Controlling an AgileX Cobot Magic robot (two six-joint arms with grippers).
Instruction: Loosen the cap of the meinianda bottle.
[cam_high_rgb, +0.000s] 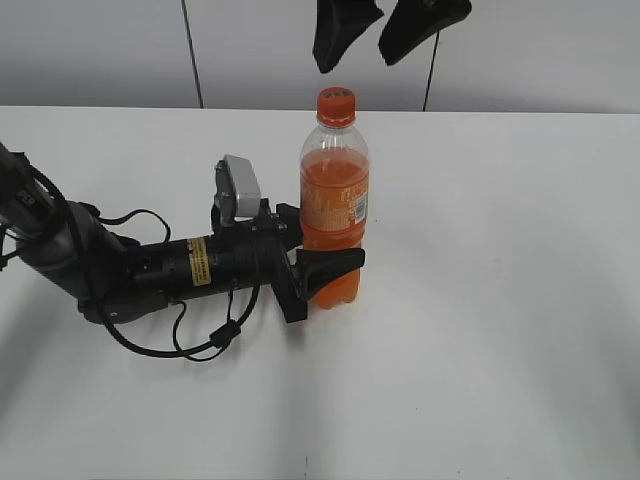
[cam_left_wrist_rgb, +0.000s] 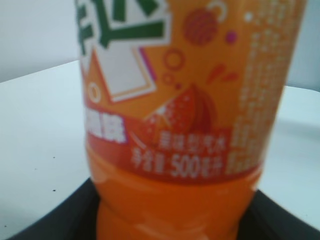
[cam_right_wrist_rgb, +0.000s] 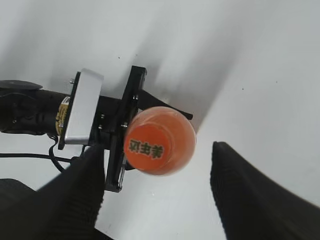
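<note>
The meinianda bottle (cam_high_rgb: 335, 215) stands upright on the white table, with orange liquid and an orange label. Its orange cap (cam_high_rgb: 337, 103) sits on the neck and shows from above with dark lettering in the right wrist view (cam_right_wrist_rgb: 146, 145). My left gripper (cam_high_rgb: 325, 272) lies low on the table and is shut on the bottle's lower body; the bottle fills the left wrist view (cam_left_wrist_rgb: 175, 125). My right gripper (cam_high_rgb: 380, 35) hangs open above the cap, apart from it. Its fingers (cam_right_wrist_rgb: 155, 195) stand wide apart, with the cap below them.
The left arm (cam_high_rgb: 150, 265) with its cables lies across the left of the white table (cam_high_rgb: 500, 300). A grey wall with dark seams stands behind the table.
</note>
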